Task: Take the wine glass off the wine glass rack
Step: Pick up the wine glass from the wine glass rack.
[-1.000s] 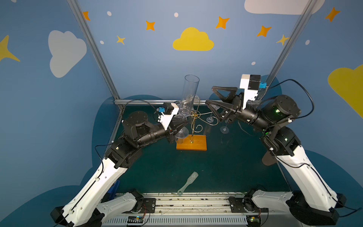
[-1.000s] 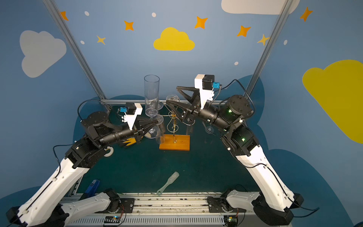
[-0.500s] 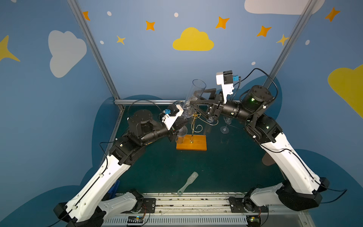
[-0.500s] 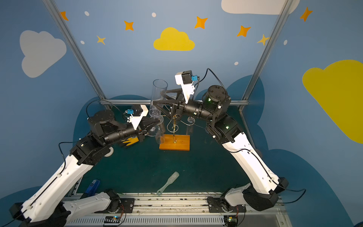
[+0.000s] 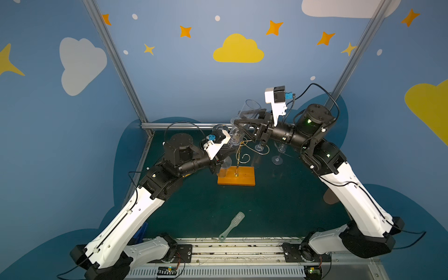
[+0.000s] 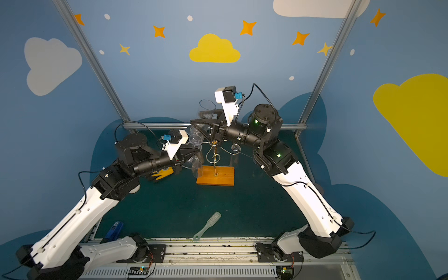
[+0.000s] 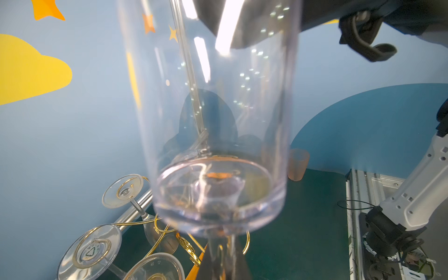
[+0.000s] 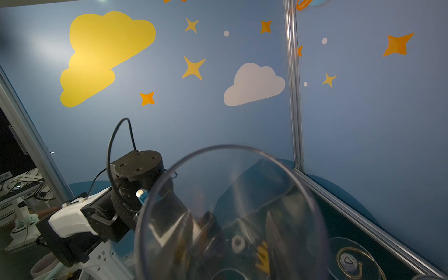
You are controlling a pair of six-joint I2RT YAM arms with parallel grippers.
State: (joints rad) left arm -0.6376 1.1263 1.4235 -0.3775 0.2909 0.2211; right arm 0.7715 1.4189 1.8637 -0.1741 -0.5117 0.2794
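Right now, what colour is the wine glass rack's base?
Orange, with a wood look; the base shows best in a top view.

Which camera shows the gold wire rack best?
A top view: the wine glass rack shows from curled arms to orange base. The left wrist view catches only gold curls; the right wrist view, one curl.

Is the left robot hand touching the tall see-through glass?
Touching. In the left wrist view, the stem of the wine glass runs down into the left gripper, whose fingers are shut on it.
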